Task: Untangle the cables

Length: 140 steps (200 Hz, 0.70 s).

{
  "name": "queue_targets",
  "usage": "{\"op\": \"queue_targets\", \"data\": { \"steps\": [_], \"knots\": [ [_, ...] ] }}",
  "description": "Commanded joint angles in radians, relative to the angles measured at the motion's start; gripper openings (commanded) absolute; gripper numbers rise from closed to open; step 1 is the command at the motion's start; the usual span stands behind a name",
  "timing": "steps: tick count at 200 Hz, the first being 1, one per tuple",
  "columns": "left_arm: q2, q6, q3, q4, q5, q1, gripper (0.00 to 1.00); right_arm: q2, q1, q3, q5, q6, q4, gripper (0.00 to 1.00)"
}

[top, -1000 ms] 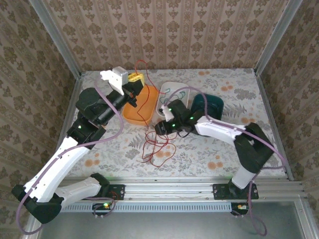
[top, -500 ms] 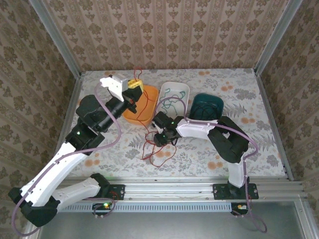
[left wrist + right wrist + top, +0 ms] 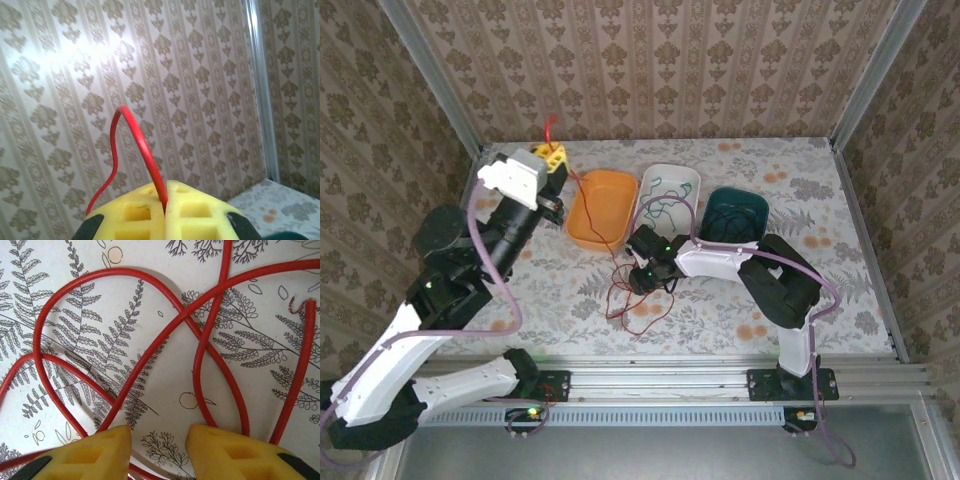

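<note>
**Fig. — Two claws at one red cable**

**Left.** My left claw [image 3: 552, 155] is raised above the far left of the tabletop [image 3: 550, 290], just beside the orange bowl [image 3: 620, 195]. In the wrist view its yellow fingers [image 3: 200, 215] are pressed together, clenched on the red cable [image 3: 140, 150]. The cable comes up out of the seam between them, arches over and falls away on the left, in front of the patterned wall [image 3: 200, 75]. Seen from above, it runs from this claw in a nearly straight line across the orange bowl to a loose tangle of loops. The tangle lies on the tabletop in front of the bowls, near the middle.

**Right.** My right claw [image 3: 638, 280] sits low at the upper right edge of that tangle. In the wrist view its two yellow fingers [image 3: 235, 450] stand apart, released. Nothing is clamped in the gap, where bare tabletop shows. Red loops cross one another just ahead of the fingertips, and a bare, hooked cable end lies at the right.

**Other cables.** The green cable [image 3: 665, 195] lies coiled in the white bowl [image 3: 692, 178], the middle of three. The teal bowl [image 3: 760, 205] stands to its right; I cannot tell what it holds.
</note>
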Motion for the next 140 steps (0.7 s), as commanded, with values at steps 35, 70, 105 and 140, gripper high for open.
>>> {"op": "queue_targets", "data": {
  "steps": [35,70,105,140],
  "knots": [
    [-0.033,0.103,0.167,-0.010,0.005,-0.005,0.00,0.075,-0.011,-0.058,0.040,0.001,-0.119,0.41],
    [0.019,0.075,0.241,-0.064,-0.019,-0.005,0.00,0.038,-0.009,-0.080,0.041,0.000,-0.092,0.41],
    [0.129,-0.040,0.272,-0.169,-0.019,0.046,0.00,-0.125,-0.010,-0.136,0.017,0.012,-0.023,0.41],
    [0.236,-0.338,0.331,-0.299,0.225,0.314,0.00,-0.336,-0.009,-0.158,0.024,0.014,0.006,0.42]
  ]
}}
